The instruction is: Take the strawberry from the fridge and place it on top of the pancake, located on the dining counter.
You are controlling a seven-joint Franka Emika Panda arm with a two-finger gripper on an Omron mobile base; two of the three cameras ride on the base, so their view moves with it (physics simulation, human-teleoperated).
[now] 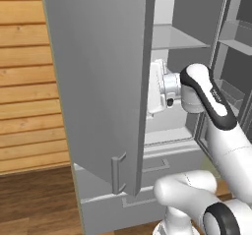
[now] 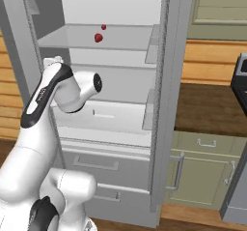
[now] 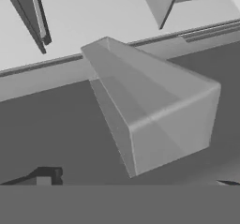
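Fridge (image 2: 166,104) doors open; strawberry (image 2: 98,37) sits on far upper shelf (image 2: 120,40); fingers apart, empty, hand at the left door's inner side, pushing it wider.

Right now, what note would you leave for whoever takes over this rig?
Gripper: open, holding nothing, against the inner side of the left door.
Strawberry: lies on an upper glass shelf in the open fridge, untouched.
Done: fridge doors open, left one still being pushed wider.
Left: move the hand to that shelf, grasp the strawberry, carry it to the pancake on the dining counter.
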